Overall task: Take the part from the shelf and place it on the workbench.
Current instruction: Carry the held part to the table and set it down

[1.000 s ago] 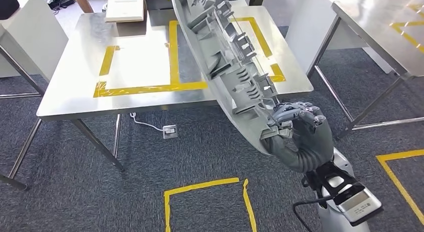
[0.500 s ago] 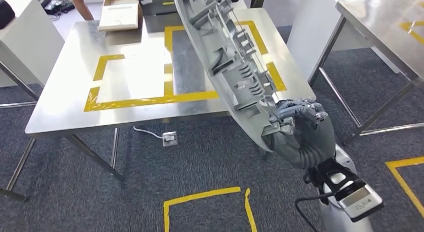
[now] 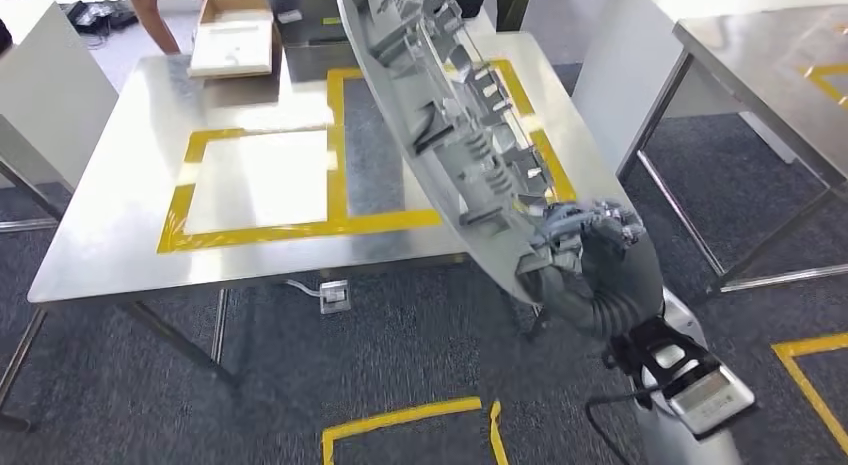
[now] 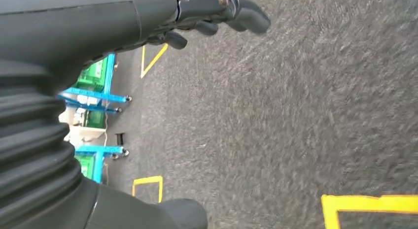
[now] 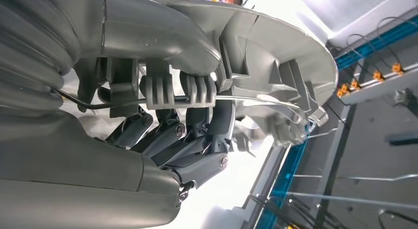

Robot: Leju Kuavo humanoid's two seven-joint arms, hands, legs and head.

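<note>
The right hand (image 3: 590, 247) grips the lower end of a long grey moulded plastic part (image 3: 450, 115), its fingers (image 5: 190, 135) clenched around the ribbed inner side where a thin metal rod runs along the clips. The part is held aloft, tilted, slanting from the hand up and away over the right portion of the steel workbench surface (image 3: 120, 235); it does not rest on that surface, and its curved outer shell faces left while the ribbed, bracketed side faces right. Yellow tape (image 3: 300, 225) marks rectangles on the surface, one to the left of the part and one partly hidden behind it. At the far edge of the surface lies an open cardboard box (image 3: 235, 40), with a person's leg (image 3: 150, 20) just beside it. A second steel table (image 3: 770, 75) stands to the right, well apart. On the grey carpet beneath, a white socket block (image 3: 334, 295) lies under the workbench. The left hand (image 4: 197, 17) hangs over the carpet with its fingers loosely extended and apart, grasping nothing.
</note>
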